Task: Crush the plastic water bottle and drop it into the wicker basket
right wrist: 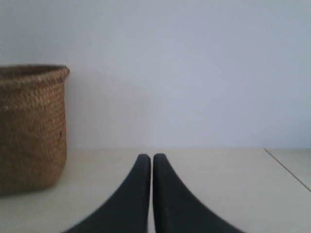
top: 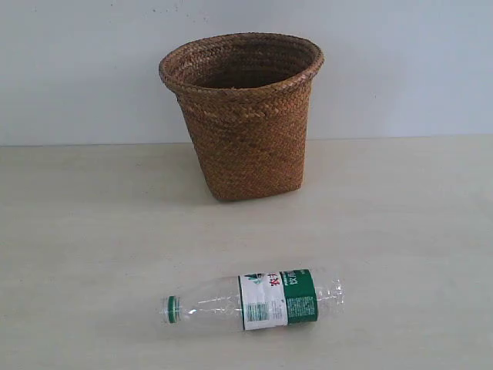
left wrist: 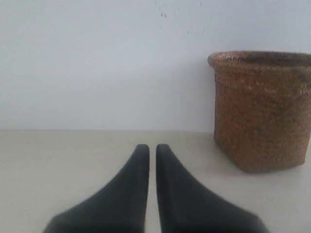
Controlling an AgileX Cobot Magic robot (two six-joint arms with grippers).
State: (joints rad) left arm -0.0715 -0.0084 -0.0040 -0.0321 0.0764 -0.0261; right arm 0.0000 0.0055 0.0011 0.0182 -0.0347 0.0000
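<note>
The plastic water bottle (top: 254, 302) lies uncrushed on its side on the table (top: 408, 223), in front of the upright wicker basket (top: 243, 116), while the left gripper (left wrist: 152, 148) and right gripper (right wrist: 152, 158), each pressed together and empty, are already moving.

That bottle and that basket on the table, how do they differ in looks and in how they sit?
The plastic water bottle lies on its side; the wicker basket stands upright. The bottle is clear, with a green cap and a green-and-white label; the basket is brown and woven. The bottle is capped, while the basket is open at the top. Both rest on the same pale table, apart from each other.
</note>
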